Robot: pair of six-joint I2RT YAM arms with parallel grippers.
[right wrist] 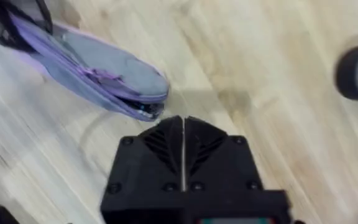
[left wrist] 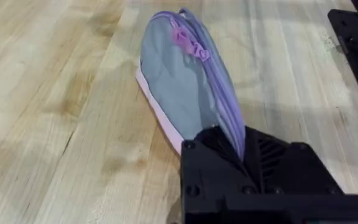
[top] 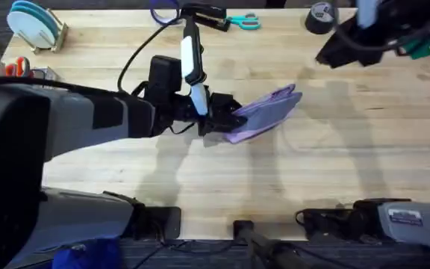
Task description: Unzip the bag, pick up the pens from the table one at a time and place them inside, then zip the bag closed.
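The lavender bag [top: 266,110] lies at the middle of the table [top: 334,164], one end raised off the wood. My left gripper [top: 226,116] is shut on that raised end. In the left wrist view the fabric runs out from between the black fingers [left wrist: 272,162], and the bag [left wrist: 179,87] shows a pink-purple zipper pull [left wrist: 191,45] near its far end. My right gripper [top: 327,54] hovers high beyond the bag's other end; in its own view the right gripper [right wrist: 183,134] is shut on nothing, with the bag [right wrist: 98,68] just ahead of it. The pens are out of view.
Along the far edge lie teal scissors [top: 245,21] and a dark tape roll [top: 321,16], the latter also in the right wrist view [right wrist: 356,74]. A rack of blue plates [top: 34,22] stands at the far left, with orange-handled scissors [top: 17,67] below it.
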